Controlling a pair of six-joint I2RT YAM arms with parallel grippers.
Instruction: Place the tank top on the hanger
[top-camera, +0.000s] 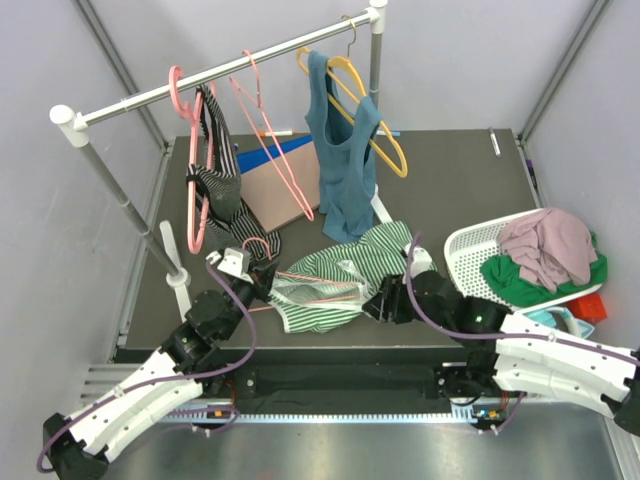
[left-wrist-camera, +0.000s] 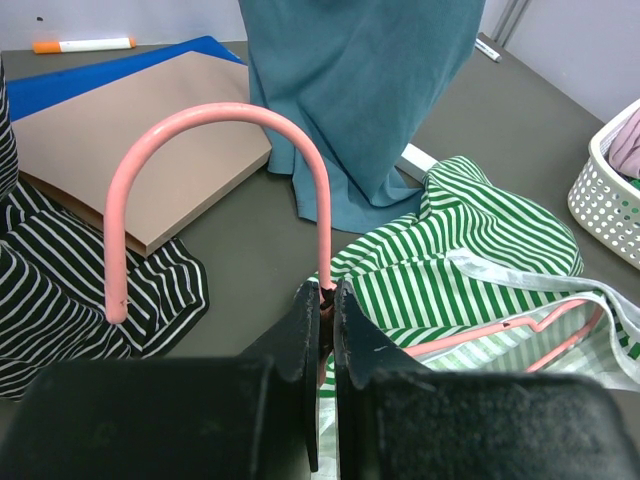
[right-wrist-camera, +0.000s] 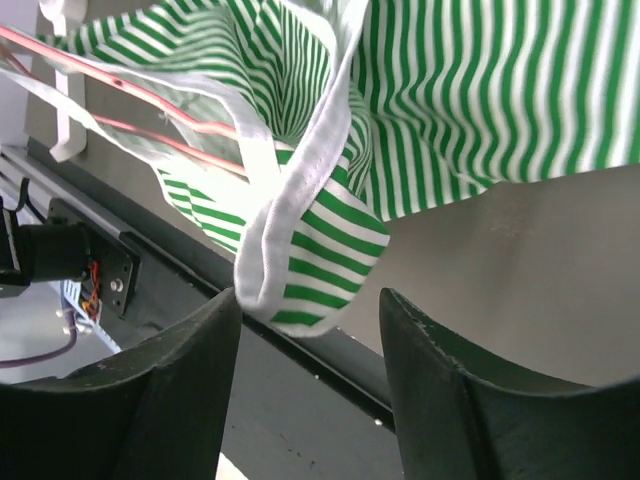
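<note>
The green-and-white striped tank top (top-camera: 345, 268) lies crumpled on the dark table, with the thin pink hanger (top-camera: 322, 291) partly inside it. My left gripper (left-wrist-camera: 327, 292) is shut on the hanger's neck, just below the curved hook (left-wrist-camera: 215, 115). In the top view it (top-camera: 268, 282) sits at the top's left edge. My right gripper (right-wrist-camera: 310, 305) stands open at the top's near right side (top-camera: 380, 300). A white-trimmed fold of the tank top (right-wrist-camera: 315, 250) hangs loose between its fingertips, brushing the left one. Pink hanger bars (right-wrist-camera: 165, 138) show through the fabric.
A clothes rail (top-camera: 220, 72) spans the back, carrying a teal tank top (top-camera: 340, 160) on a yellow hanger (top-camera: 388, 148), pink hangers (top-camera: 272, 145) and a black-and-white striped garment (top-camera: 222, 185). A brown board (left-wrist-camera: 130, 140) lies behind. A white basket (top-camera: 468, 250) of clothes stands at right.
</note>
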